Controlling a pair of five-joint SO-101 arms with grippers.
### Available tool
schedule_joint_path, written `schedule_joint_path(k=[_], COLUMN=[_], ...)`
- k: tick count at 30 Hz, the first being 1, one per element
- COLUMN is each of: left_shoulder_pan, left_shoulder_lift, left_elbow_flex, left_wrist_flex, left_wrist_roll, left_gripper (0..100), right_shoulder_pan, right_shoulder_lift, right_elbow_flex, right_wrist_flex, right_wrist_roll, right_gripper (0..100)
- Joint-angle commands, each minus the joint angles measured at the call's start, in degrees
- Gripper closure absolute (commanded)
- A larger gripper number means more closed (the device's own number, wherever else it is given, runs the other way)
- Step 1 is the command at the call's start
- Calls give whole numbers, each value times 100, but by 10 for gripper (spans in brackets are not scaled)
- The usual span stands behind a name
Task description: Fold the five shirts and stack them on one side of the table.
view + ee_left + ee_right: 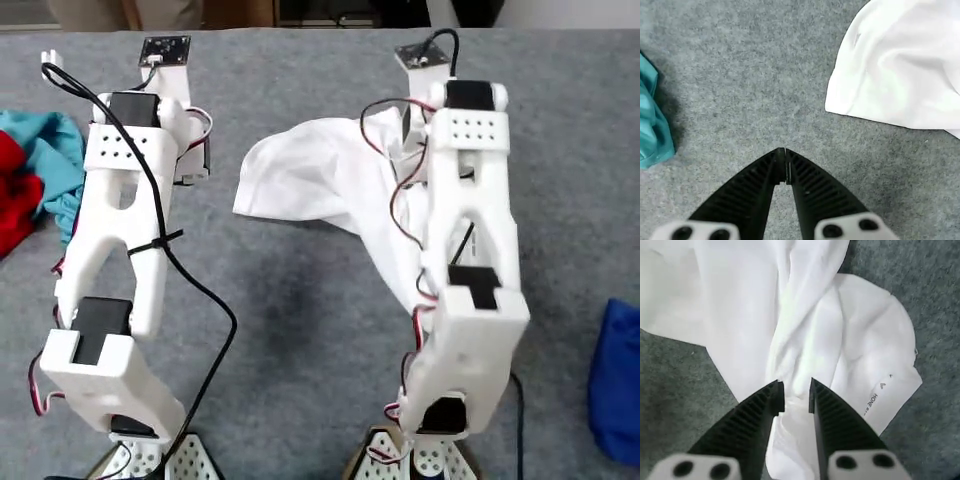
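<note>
Now | right fingers (760, 410) part open above white shirt (855, 340) | edge clear of teal shirt (50, 150)

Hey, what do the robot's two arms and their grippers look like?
The left arm and right arm are blocky white plastic shells with black motor blocks at the joints. Thin red and white wires run along them; a thick black cable loops over the left arm. The left gripper and right gripper have black, tapered, ridged fingers on white mounts.

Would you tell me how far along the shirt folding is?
Done: nothing looks folded or stacked. In hand: nothing; the right gripper is part open above the crumpled white shirt; the left gripper is shut over the table. Left: teal shirt, red shirt and blue shirt at the edges.
</note>
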Motion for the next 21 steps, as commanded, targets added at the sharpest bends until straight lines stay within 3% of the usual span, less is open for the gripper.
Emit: schedule_joint_path(k=[1, 6, 14, 21], left_shoulder_pan=[-18, 0, 325, 352], left_shoulder_lift=[-40, -31, -31, -40], left_elbow_flex=[-202, -70, 554, 598], left_wrist_flex=[35, 18, -18, 9], left_wrist_roll=[35, 35, 9, 9], left_gripper=[980, 980, 980, 980], right_shoulder_pan=[-13, 22, 57, 303], right_shoulder_lift=[198, -286, -2316, -2545], right_elbow_flex=[-681, 215, 2308, 3046], right_wrist_flex=[396, 396, 352, -9], right_wrist_roll=[255, 536, 1160, 1609], right_gripper=[903, 903, 903, 902])
